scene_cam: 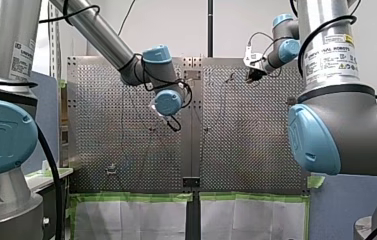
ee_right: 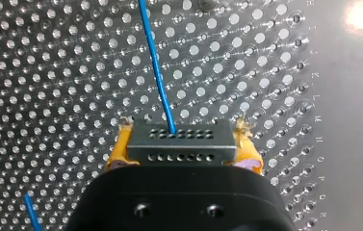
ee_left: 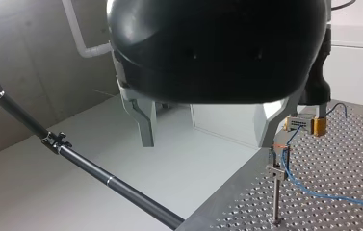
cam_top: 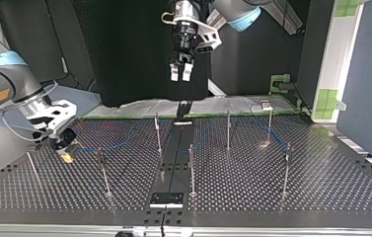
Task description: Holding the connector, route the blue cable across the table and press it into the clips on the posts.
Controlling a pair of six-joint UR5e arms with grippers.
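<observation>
Gripping the connector (ee_right: 179, 140) square in right jaws, yellow pads (ee_right: 116, 153) clenched on both ends, low over the table (ee_right: 49, 57). Trailing the blue cable (ee_right: 156, 67) ahead, past the clip (ee_left: 279, 155) on the nearest post (ee_left: 276, 192); cannot tell if seated there. Holding left jaws released, empty, high above. Judged best: maintain light tension, carry low toward the next post, lay the line over the clip mouth, press straight down. Avoid yanking.

— The connector (ee_right: 181, 142)?
— Grey block with two rows of pin holes, held level in my right gripper (ee_right: 182, 150)
— And the blue cable (ee_right: 156, 67)?
— It leaves the connector's face, passes beside a post (ee_left: 276, 197) and its clip (ee_left: 278, 156), then trails over the table (ee_left: 343, 159)
</observation>
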